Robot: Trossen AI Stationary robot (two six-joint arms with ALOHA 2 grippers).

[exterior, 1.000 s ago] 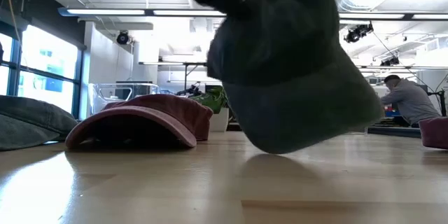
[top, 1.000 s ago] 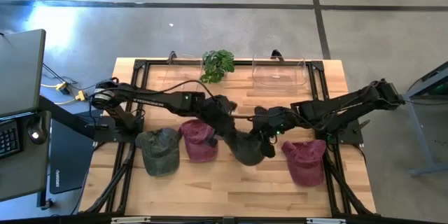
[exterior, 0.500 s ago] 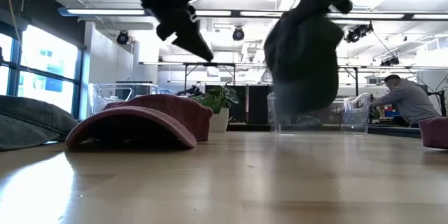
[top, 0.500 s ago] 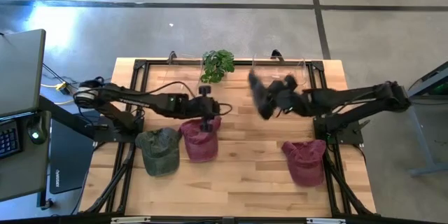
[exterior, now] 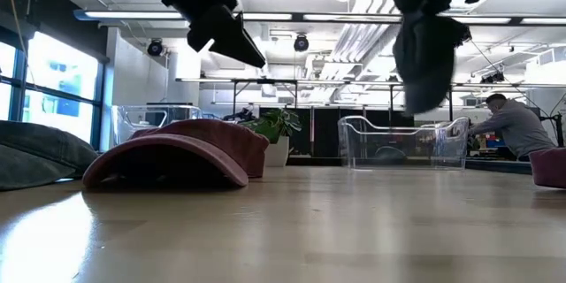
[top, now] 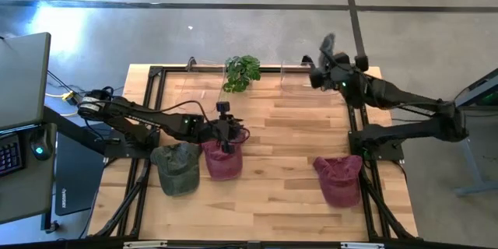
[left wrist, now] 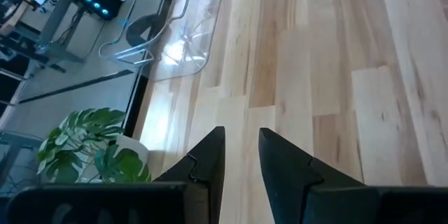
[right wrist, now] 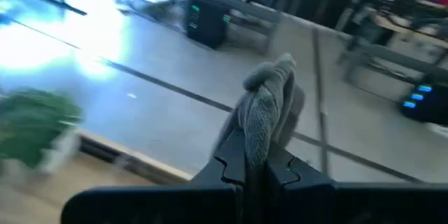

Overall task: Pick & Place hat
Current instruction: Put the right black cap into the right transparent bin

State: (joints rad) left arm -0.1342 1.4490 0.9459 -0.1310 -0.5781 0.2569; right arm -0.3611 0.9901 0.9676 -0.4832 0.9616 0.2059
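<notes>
The right gripper (top: pixel 325 68) is carrying the dark grey hat (exterior: pixel 426 44), having swung it in about a second from low over the middle of the table up to the far right corner, where it is now hanging above the clear bin (exterior: pixel 402 142). Its jaws are clamped shut on a bunched fold of the hat's fabric (right wrist: pixel 266 119), and the hat is dangling limp and clear of the table. The left gripper (top: pixel 223 128) is pulling back meanwhile and is now hovering over the maroon hat (top: pixel 222 160) at the left, its fingers (left wrist: pixel 210 161) standing slightly apart with nothing between them. The olive hat (top: pixel 176 167) and the second maroon hat (top: pixel 339 177) are lying untouched. In my judgement the carry is nearly complete and only the lowering into the bin and the release are outstanding.
</notes>
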